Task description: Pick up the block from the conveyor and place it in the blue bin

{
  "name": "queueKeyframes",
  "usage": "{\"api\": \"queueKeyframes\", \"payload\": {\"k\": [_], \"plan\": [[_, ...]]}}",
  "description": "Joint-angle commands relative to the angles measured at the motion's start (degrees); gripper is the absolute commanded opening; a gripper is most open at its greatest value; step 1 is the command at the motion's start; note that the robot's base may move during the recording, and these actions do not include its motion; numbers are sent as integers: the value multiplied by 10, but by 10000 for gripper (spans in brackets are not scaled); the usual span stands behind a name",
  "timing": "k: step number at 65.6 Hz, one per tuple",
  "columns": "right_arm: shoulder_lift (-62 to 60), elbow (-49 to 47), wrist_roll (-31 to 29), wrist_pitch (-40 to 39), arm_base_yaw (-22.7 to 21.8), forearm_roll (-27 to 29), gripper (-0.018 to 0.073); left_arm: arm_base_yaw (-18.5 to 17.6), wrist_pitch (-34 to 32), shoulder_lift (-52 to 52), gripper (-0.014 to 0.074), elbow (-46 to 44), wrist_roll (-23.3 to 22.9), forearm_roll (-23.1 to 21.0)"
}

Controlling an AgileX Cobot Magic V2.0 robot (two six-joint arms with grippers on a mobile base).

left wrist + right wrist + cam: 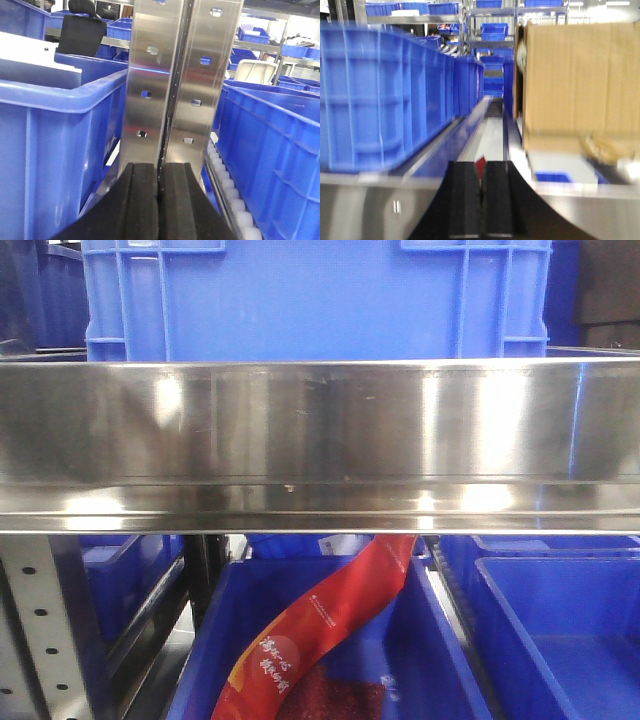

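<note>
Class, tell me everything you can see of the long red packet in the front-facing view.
The red packet is a long, glossy strip that looks like plastic film, printed with yellow characters near its lower end. It slants from upper right, just under the steel shelf rail, down to lower left inside a blue bin. Its bottom end runs out of frame.

The front view sits low and very close to a steel rail [320,430], facing straight ahead at blue bins above and below it. The left wrist view looks out past its black fingers [142,205] at an upright steel post [182,75] close ahead. The right wrist view, blurred, looks along a row of blue crates [395,95] beside a cardboard box [580,80]. No single object can be matched across views.
</note>
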Motion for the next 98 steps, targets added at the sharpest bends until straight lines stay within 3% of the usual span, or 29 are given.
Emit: {"api": "queueKeyframes", "payload": {"k": [1,11,68,77,84,91,98], "plan": [[-6,8,19,-18,-4,-13,-160,3,-12,-2,-111,1,0,-4],[-6,8,19,-19,-4,-49,-160,3,-13,-2,-111,1,0,-4],[-6,8,19,-19,-4,-49,-160,3,-13,-7,-111,3,0,-4],[-6,8,19,-19,-4,-49,-160,1,-76,-37,-111,49,0,21],[-6,8,19,-19,-4,-49,-160,-15,-98,-86,-111,113,0,19],[-6,8,19,-19,-4,-49,-160,-52,-98,-146,-111,172,0,-4],[-6,8,19,-19,-4,-49,-160,-83,-66,-187,-111,213,13,-4]]}}
